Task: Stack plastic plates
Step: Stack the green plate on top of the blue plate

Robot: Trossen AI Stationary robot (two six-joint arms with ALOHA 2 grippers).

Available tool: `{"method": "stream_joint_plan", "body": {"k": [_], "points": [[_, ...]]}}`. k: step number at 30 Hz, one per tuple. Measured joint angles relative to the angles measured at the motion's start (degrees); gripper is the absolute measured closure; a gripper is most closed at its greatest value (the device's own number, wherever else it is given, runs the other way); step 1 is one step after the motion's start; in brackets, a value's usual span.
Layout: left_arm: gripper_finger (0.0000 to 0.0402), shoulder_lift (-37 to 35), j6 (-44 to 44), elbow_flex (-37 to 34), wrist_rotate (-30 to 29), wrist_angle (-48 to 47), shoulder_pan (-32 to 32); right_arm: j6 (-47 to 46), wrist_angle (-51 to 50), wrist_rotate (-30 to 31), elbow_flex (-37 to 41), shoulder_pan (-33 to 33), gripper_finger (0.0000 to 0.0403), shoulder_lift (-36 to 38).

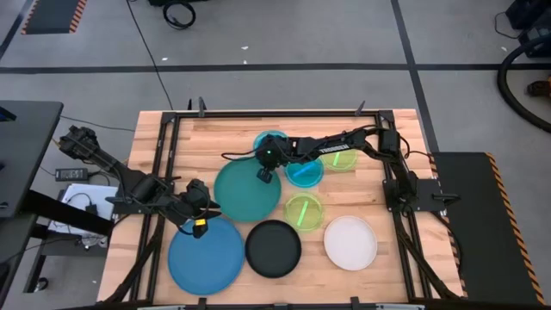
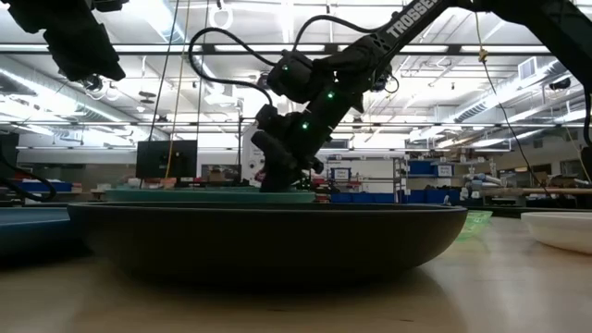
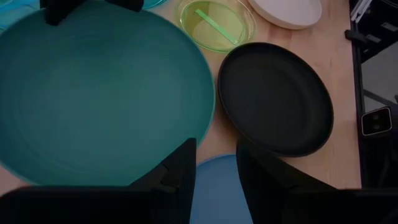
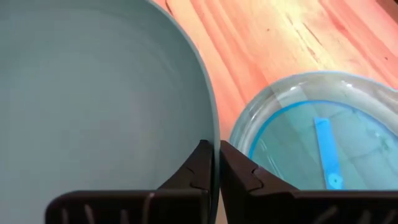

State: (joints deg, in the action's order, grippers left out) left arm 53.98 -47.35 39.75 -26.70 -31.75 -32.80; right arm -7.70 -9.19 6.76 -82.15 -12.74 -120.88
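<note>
The right gripper is pinching the teal plate's rim at frame centre — seemingly clamped; the left gripper is hovering, fingers apart, lower left over the blue plate.

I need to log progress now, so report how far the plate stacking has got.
Done: no stack shows; the black plate, white plate and lime green plate lie singly.
In hand: the right gripper has its fingers pinched on the rim of the large teal plastic plate; the left gripper hovers over the large blue plate.
Left: all stacking.
</note>
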Motion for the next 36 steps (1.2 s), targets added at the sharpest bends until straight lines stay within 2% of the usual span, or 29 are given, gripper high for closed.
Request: {"method": "stream_joint_plan", "body": {"k": [7,10,16,21,29,36], "points": [[0.0281,-0.03,0.02,0.16,0.4,-0.16,0.0,-0.29,-0.51,-6.72,-0.85,-2.12,0.0382,0.13],[0.0281,-0.07,1.57,2.58,1.09,-1.98,0.0,-0.45,-1.97,-8.51,-2.68,-2.73,0.0382,0.13],[0.028,-0.11,10.12,6.67,0.96,-4.12,-0.02,0.64,-8.86,-8.94,-8.7,-2.61,0.0383,0.13],[0.028,-0.11,14.88,6.86,0.98,-5.86,-0.06,1.28,-11.94,-9.17,-12.73,-1.99,0.0383,0.13],[0.028,-0.11,19.23,6.86,0.95,-14.83,-0.78,-3.51,-12.08,-13.12,-16.54,-1.84,0.0383,0.21],[0.028,-0.11,24.51,6.86,0.96,-15.29,-0.87,-7.93,-11.21,-11.09,-16.46,0.74,0.0383,0.24]]}}
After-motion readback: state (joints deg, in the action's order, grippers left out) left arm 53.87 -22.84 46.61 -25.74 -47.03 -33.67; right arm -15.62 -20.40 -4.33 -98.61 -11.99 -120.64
